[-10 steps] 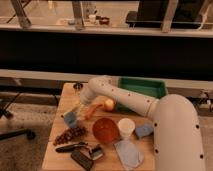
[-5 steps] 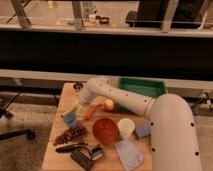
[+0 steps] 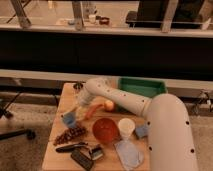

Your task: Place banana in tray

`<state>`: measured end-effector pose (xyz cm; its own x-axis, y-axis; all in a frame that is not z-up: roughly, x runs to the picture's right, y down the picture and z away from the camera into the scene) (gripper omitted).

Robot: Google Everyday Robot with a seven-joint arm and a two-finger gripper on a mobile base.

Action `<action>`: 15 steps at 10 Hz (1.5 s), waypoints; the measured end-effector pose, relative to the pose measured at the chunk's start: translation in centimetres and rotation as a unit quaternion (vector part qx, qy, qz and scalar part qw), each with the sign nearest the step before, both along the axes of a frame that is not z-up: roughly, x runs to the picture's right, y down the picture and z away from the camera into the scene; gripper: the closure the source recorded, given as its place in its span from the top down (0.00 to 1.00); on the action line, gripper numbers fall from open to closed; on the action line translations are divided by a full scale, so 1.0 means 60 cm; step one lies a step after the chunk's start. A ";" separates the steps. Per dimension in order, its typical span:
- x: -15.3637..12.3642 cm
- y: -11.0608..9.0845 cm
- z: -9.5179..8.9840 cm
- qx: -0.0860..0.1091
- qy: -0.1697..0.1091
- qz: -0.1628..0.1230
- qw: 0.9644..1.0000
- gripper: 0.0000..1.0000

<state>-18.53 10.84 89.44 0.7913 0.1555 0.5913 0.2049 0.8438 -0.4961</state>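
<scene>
Since the banana (image 3: pixel 75 109) had yet to be lifted, the gripper (image 3: pixel 80 105) hung low over the left of the tabletop (image 3: pixel 57 145), jaws spread wide and holding nothing. The pale banana seemed to lie just beneath them, beside the orange stick (image 3: pixel 91 111), well apart from the green tray (image 3: pixel 142 86).

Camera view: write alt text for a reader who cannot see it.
A white robot arm reaches across a table, its gripper low at the left side beside an orange stick and a round fruit. A green tray sits at the back; a red bowl and white cup stand nearer.
</scene>
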 end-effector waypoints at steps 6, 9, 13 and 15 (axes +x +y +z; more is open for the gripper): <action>-0.002 0.015 0.004 -0.013 -0.006 -0.003 1.000 0.42; -0.001 0.016 0.003 -0.016 -0.008 -0.002 1.000 0.10; 0.003 0.012 -0.010 -0.016 -0.010 0.000 1.000 0.00; 0.003 0.010 -0.020 -0.016 -0.012 0.002 1.000 0.00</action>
<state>-18.34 11.47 88.22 0.7758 0.1777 0.6054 0.2148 0.8278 -0.5182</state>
